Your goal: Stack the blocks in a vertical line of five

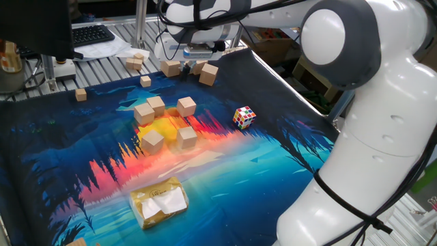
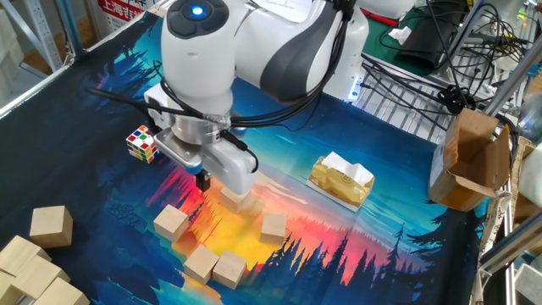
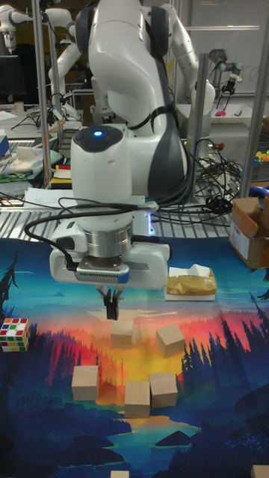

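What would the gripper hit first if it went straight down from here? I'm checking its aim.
Probably the mat between the wooden blocks. The gripper, its fingers close together, points down well above it, though depth is hard to judge.
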Robot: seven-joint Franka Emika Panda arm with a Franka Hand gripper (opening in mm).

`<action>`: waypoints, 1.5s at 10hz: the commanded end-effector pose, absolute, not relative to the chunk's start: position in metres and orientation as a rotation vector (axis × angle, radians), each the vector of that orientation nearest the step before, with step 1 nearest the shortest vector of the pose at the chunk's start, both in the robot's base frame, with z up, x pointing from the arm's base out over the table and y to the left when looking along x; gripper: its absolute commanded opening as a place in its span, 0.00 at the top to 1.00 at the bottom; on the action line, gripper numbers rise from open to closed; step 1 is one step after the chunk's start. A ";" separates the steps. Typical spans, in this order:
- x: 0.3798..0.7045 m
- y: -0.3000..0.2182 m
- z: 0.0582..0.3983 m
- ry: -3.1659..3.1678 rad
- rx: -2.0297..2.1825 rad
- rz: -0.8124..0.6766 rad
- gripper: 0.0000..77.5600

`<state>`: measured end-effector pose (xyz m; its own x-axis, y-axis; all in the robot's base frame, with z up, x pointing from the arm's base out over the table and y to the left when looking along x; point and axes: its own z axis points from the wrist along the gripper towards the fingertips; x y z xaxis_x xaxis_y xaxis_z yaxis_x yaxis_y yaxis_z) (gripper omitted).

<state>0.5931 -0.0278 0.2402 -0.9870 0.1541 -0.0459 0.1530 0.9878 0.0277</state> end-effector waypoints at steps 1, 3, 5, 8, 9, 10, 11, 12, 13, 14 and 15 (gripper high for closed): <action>0.595 -0.029 0.242 3.079 0.220 0.028 1.00; 0.595 -0.029 0.242 3.081 0.216 0.066 1.00; 0.595 -0.029 0.242 3.093 0.216 0.066 1.00; 0.595 -0.029 0.242 3.123 0.208 0.060 1.00; 0.595 -0.029 0.242 3.120 0.252 0.047 1.00; 0.595 -0.029 0.242 3.121 0.282 0.043 1.00; 0.595 -0.029 0.242 3.126 0.299 0.041 1.00; 0.595 -0.029 0.242 3.144 0.338 0.013 1.00; 0.595 -0.029 0.242 3.145 0.349 0.013 1.00; 0.595 -0.029 0.242 3.161 0.374 0.013 1.00; 0.595 -0.029 0.242 3.165 0.365 0.021 1.00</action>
